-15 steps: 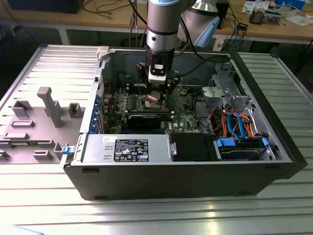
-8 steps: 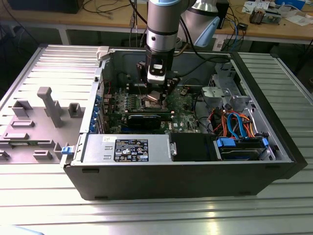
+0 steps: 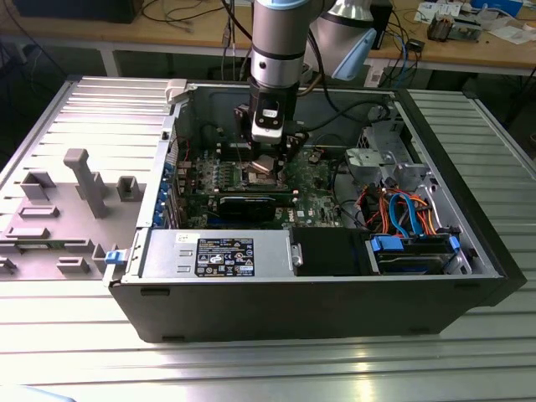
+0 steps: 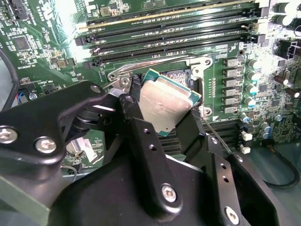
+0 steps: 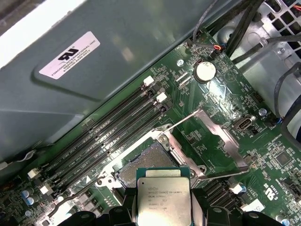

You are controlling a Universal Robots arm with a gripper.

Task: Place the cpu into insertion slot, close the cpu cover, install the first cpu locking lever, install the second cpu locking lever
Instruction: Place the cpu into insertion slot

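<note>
My gripper is shut on the cpu, a flat square chip with a dull silver top and a green edge. The black fingers clamp two opposite sides of it. In the first wrist view the cpu hangs just above and to one side of the insertion slot, whose dark pin field lies bare. The cpu cover, a silvery frame, is swung open flat beside the slot. A thin locking lever stands raised along it. In the exterior view the gripper hovers low over the green board inside the case.
Long black memory slots run beside the socket under the grey case wall. A black expansion card, the power supply and a drive cage with orange and blue cables crowd the case. A coin battery sits nearby.
</note>
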